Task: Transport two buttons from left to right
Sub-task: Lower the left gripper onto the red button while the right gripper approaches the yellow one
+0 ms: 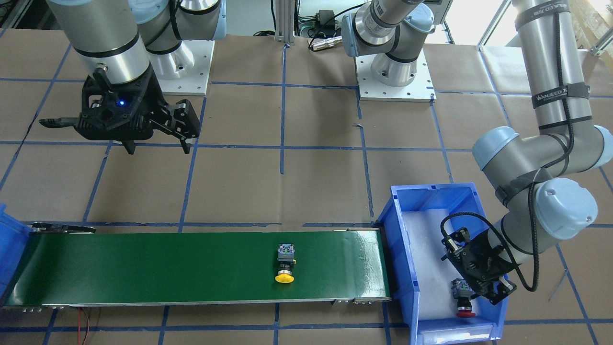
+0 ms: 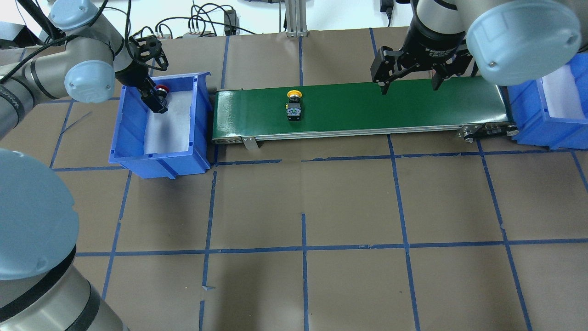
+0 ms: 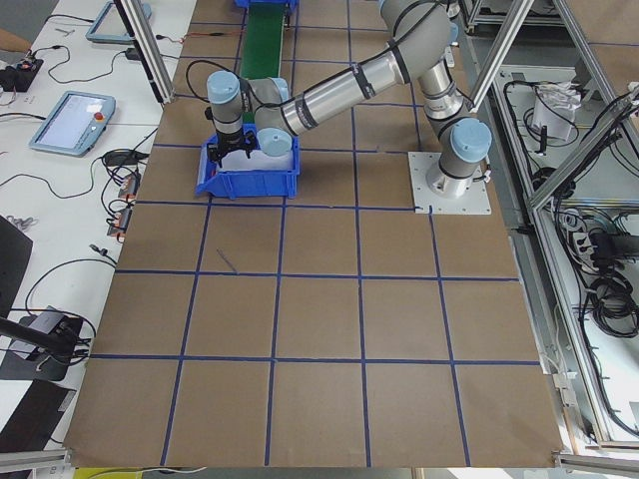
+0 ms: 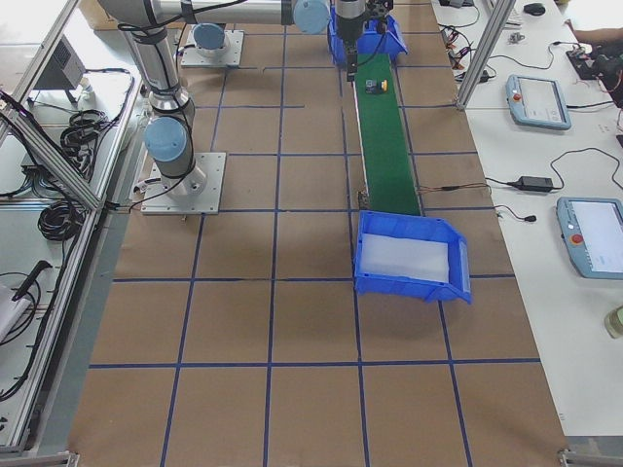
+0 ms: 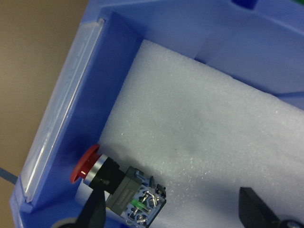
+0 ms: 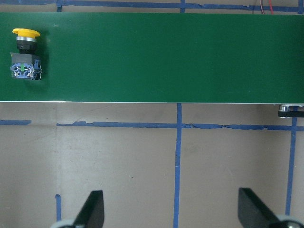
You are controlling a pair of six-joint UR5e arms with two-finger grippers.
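The yellow button (image 1: 285,263) lies on its side on the green conveyor belt (image 1: 143,268), a little left of the belt's middle in the overhead view (image 2: 294,106). The red button (image 5: 118,185) lies on its side on white foam in the left blue bin (image 2: 124,124), near the bin's far wall. My left gripper (image 5: 173,213) is open and hovers above that bin, with the red button beside its left finger. My right gripper (image 2: 409,87) is open and empty, and hovers beside the belt's right half, well away from the yellow button (image 6: 24,54).
A second blue bin (image 2: 528,110) with a white foam liner stands at the belt's right end. The belt runs between the two bins. The brown table (image 2: 303,207) is marked with a grid of blue tape. The arm bases stand at the robot's side of the table.
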